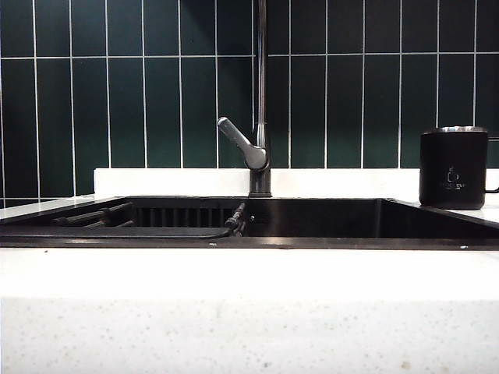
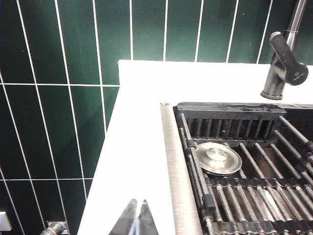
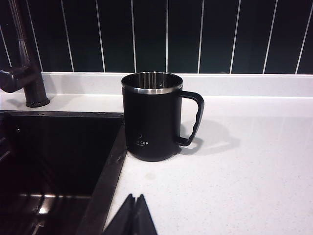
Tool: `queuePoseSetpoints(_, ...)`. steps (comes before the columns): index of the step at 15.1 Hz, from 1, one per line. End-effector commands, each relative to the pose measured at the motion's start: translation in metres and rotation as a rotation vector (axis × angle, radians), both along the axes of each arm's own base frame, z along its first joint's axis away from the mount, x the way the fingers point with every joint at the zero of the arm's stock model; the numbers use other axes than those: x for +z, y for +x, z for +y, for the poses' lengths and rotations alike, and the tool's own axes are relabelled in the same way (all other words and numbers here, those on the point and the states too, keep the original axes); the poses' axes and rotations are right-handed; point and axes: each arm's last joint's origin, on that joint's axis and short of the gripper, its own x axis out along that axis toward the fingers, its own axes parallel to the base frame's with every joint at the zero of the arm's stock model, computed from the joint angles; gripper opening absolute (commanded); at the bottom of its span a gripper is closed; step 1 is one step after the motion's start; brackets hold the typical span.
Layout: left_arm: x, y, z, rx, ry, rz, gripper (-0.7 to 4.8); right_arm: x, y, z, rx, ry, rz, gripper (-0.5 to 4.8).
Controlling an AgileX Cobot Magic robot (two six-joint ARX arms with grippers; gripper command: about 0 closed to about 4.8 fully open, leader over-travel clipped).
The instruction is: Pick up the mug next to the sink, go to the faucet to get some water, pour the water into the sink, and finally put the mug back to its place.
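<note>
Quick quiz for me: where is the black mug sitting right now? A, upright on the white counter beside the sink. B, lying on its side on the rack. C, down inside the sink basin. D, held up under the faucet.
A: the mug stands upright on the white counter at the edge of the sink, while the left gripper and right gripper are both shut and away from it.

Low frontal exterior; wrist views flanking sink [image 1: 312,222]
</note>
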Motion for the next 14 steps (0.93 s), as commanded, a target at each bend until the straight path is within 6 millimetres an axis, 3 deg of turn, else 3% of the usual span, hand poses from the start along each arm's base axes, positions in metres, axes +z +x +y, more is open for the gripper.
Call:
queuePoseSetpoints(1,0.0021,-0.0002,-0.0001,-0.001,0.000,-0.015,-0.05,-0.0006,0.0001,0.0000,0.001,0.004,-0.008,-0.01)
queuePoseSetpoints(14,0.0093,-0.0010,-0.0007,-0.030,-0.075,-0.083,-0.05,0.0050,-0.0006,0.0020,0.077,0.083,-0.057,-0.01)
